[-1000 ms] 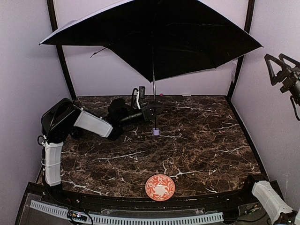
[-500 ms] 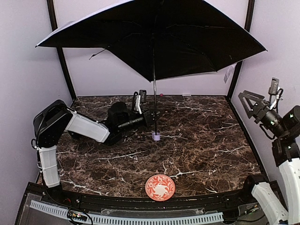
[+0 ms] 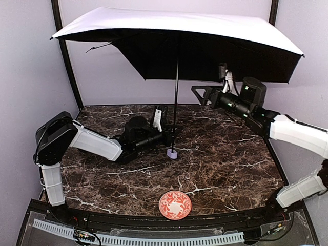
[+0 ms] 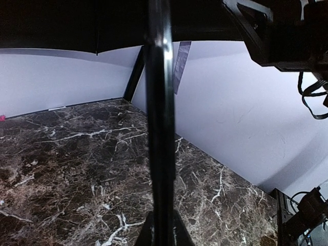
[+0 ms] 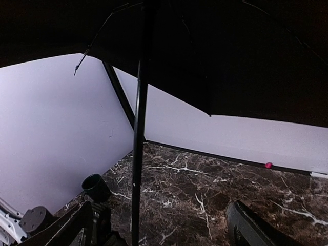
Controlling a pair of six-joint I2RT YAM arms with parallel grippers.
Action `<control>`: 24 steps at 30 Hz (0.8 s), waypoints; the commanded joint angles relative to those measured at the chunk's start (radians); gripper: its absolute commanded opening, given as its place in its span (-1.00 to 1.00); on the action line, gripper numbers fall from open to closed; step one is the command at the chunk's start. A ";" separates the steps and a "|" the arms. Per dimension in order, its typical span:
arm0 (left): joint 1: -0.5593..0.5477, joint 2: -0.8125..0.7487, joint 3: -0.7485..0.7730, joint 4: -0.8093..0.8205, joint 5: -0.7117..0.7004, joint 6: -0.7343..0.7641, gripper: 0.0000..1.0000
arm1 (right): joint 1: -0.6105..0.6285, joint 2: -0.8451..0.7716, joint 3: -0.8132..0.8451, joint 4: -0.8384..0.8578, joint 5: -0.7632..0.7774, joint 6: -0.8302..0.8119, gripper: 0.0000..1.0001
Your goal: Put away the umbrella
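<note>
The open umbrella stands upright over the table, with its pale lavender canopy (image 3: 189,25) above and its black underside (image 3: 205,56) below. Its thin black shaft (image 3: 176,97) runs down to the small lavender knob handle (image 3: 172,152), which hangs above the marble. My left gripper (image 3: 172,130) is shut on the shaft just above the knob. In the left wrist view the shaft (image 4: 160,113) rises between the fingers (image 4: 146,237). My right gripper (image 3: 198,93) is open and empty, raised just right of the shaft under the canopy. The shaft (image 5: 138,154) shows ahead of it, left of centre.
A red-patterned bowl (image 3: 175,204) sits near the front edge of the dark marble table (image 3: 230,164). Lavender walls and black corner posts (image 3: 65,61) enclose the table. The canopy spans nearly the full width overhead. The left arm (image 3: 92,143) lies low across the left side.
The right arm has swung in from the right wall to just beside the shaft. The umbrella has tipped more upright and shifted slightly right, so its lavender top now shows. The left gripper still holds the shaft.
</note>
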 commanded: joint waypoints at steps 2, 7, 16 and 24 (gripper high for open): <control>-0.021 -0.065 0.017 0.056 -0.052 0.069 -1.00 | 0.050 0.202 0.236 0.134 0.078 0.018 0.82; -0.030 -0.068 0.010 0.047 -0.091 0.121 -1.00 | 0.058 0.340 0.386 0.110 0.064 -0.005 0.82; -0.038 -0.110 -0.036 -0.007 -0.076 0.200 -1.00 | 0.053 0.439 0.531 -0.015 0.079 -0.083 -0.17; -0.071 -0.182 -0.082 -0.040 -0.006 0.266 -1.00 | 0.026 0.421 0.533 -0.011 -0.054 -0.015 -0.97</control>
